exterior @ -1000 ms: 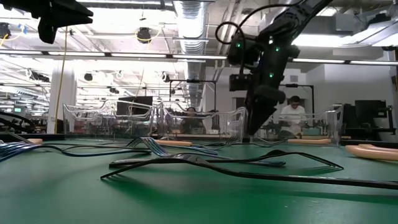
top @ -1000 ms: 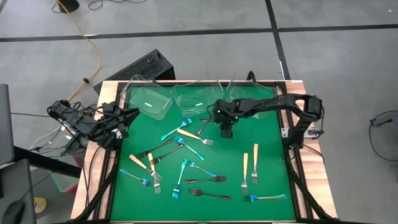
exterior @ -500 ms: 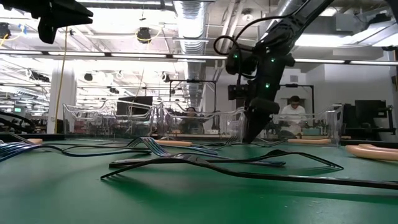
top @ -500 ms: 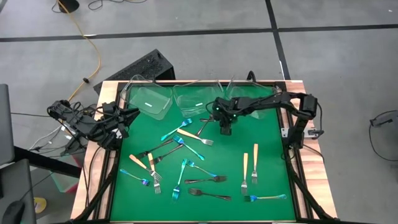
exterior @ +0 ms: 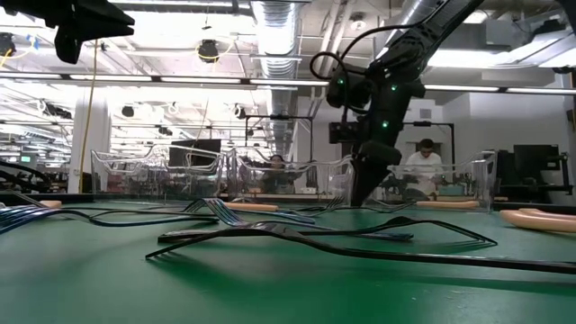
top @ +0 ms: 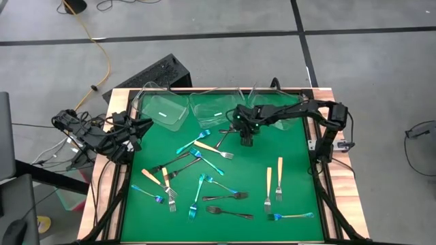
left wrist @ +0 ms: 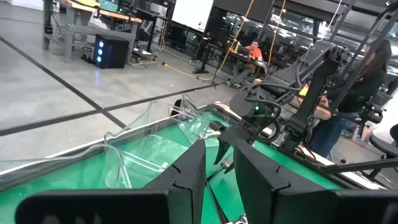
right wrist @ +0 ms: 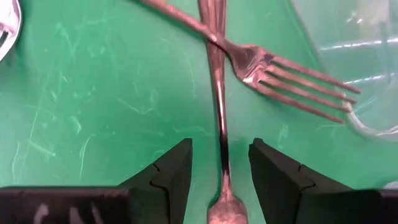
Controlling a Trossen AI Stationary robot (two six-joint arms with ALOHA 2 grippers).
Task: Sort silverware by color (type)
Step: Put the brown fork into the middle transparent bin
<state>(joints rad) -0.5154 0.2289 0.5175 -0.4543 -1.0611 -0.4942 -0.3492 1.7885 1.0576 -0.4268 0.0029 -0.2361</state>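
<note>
We hover our right gripper point(right wrist: 221, 163), jaws apart and empty, astride a dark metal fork point(right wrist: 217, 87); the forks all lie unsorted

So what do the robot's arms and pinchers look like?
Both arms are dark, almost black, built from jointed tube-like sections. The right arm has small green lights glowing near its wrist. Each gripper, like the right gripper, has two flat, blocky black fingers. Black cables bunch beside the left arm.

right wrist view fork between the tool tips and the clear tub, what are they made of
The dark fork looks like polished metal: it glints along its handle. The clear tub looks like thin transparent plastic: the green mat shows through, and its edges catch light.
</note>
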